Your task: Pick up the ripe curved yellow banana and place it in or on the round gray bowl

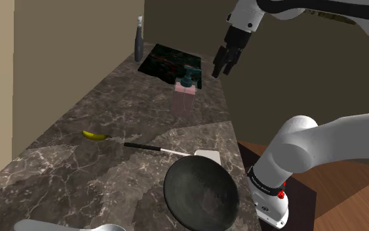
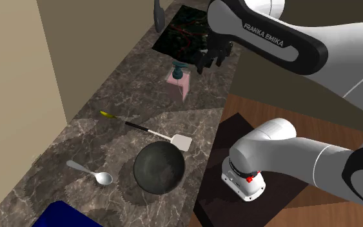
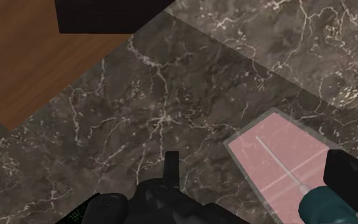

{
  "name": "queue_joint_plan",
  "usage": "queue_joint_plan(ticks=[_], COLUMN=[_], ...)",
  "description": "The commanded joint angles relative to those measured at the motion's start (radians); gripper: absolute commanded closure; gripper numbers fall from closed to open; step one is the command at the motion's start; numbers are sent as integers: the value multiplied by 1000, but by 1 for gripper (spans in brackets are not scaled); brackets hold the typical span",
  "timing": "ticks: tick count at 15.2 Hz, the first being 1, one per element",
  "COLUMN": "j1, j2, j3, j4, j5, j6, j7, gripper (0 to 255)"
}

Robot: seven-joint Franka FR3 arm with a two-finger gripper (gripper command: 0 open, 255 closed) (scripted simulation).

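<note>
**A:** Where is your pincer, and what is it doing?

**B:** My pincer (image 1: 221, 69) hangs in the upper middle of the shoulder view, above the far end of the marbled counter (image 1: 111, 105). It is released, with its two black fingers apart and clasping nothing. Just below it and a little to the left stands a pink soap bottle (image 1: 185, 97) with a teal pump. In the wrist view that pump sits close beside one of my fingers.

**A:** And the banana?

**B:** The yellow banana (image 1: 96, 135) lies flat on the counter at the left middle of the shoulder view, well apart from my pincer. The black handle of a spatula (image 1: 151, 148) ends near it.

**A:** The bowl?

**B:** The round dark bowl (image 1: 200, 191) sits at the lower middle of that view, with the spatula's white blade just beside its rim. The spatula lies between banana and bowl.

**A:** Anything else?

**B:** A slim dark bottle (image 1: 138, 42) stands at the upper left next to a dark mat (image 1: 170, 60). In the second exterior view a spoon (image 2: 93, 174) lies to the left of the bowl.
</note>
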Motion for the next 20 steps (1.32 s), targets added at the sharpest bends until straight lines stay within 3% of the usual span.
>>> queue_joint_plan(ticks=[1,16,20], j1=[0,170,261], j2=[0,384,499], j3=[0,199,201], j4=[0,156,226], j5=[0,94,78], j6=[0,221,263], j7=[0,37,63], gripper=[0,0,0])
